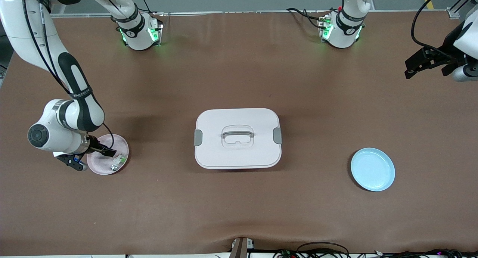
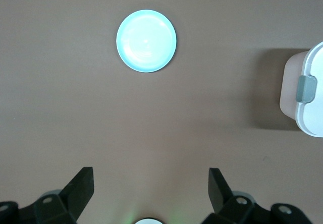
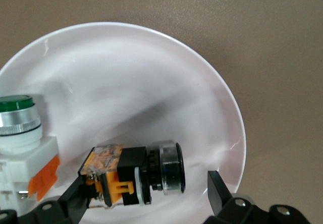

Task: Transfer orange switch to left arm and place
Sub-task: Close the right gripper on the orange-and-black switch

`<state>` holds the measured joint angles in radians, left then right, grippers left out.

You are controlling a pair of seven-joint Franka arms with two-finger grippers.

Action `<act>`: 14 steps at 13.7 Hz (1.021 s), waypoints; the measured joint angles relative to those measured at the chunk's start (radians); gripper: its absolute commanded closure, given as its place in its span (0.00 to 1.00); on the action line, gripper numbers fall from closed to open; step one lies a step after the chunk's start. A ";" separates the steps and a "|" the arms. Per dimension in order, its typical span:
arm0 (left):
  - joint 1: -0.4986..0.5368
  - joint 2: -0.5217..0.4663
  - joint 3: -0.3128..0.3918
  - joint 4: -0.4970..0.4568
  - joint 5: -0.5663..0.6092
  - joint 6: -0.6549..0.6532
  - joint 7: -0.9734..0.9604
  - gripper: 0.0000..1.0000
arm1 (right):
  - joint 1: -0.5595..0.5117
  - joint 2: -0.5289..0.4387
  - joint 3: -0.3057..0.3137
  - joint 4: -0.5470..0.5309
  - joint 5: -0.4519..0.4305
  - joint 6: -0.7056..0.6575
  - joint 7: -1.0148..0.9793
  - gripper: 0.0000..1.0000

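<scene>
The orange switch [image 3: 132, 174], a small black part with an orange end and a metal-ringed face, lies on its side in a pink plate [image 3: 151, 82] at the right arm's end of the table. My right gripper [image 3: 146, 196] is low over that plate [image 1: 120, 146] and open, with the switch between its fingers. One fingertip [image 3: 75, 196] is at the orange end. The other [image 3: 218, 191] stands apart from the ringed face. The white box [image 1: 237, 137] sits mid-table. My left gripper [image 1: 422, 64] waits open and empty, high over the left arm's end.
A white-bodied switch with a green button [image 3: 20, 128] lies beside the orange switch in the pink plate. A light blue plate [image 1: 372, 169] sits toward the left arm's end, nearer the front camera than the box, and shows in the left wrist view [image 2: 146, 41] with the box's latch [image 2: 305, 89].
</scene>
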<state>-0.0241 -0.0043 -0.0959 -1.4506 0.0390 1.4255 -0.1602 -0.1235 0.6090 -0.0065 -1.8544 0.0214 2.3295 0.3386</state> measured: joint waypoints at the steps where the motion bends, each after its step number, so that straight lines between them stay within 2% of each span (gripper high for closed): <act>1: 0.000 0.000 0.000 0.000 0.000 0.000 0.000 0.00 | 0.000 0.000 0.000 0.000 -0.001 0.005 0.000 0.00; 7: 0.000 0.000 0.000 0.000 0.000 0.000 0.000 0.00 | 0.000 0.001 0.000 0.000 -0.001 0.022 -0.001 0.00; 8: 0.000 0.000 0.000 0.000 0.000 0.000 0.000 0.00 | 0.000 0.002 0.000 0.000 -0.001 0.025 -0.001 0.04; 11: 0.000 0.000 0.000 -0.001 0.000 0.000 0.000 0.00 | 0.001 0.004 0.000 0.000 -0.002 0.030 -0.002 0.27; 14: 0.000 0.001 0.000 -0.001 0.000 0.000 0.000 0.00 | 0.001 0.004 0.000 0.000 -0.002 0.032 -0.002 0.39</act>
<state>-0.0243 -0.0033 -0.0959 -1.4517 0.0390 1.4255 -0.1602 -0.1229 0.6134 -0.0062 -1.8546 0.0198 2.3610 0.3363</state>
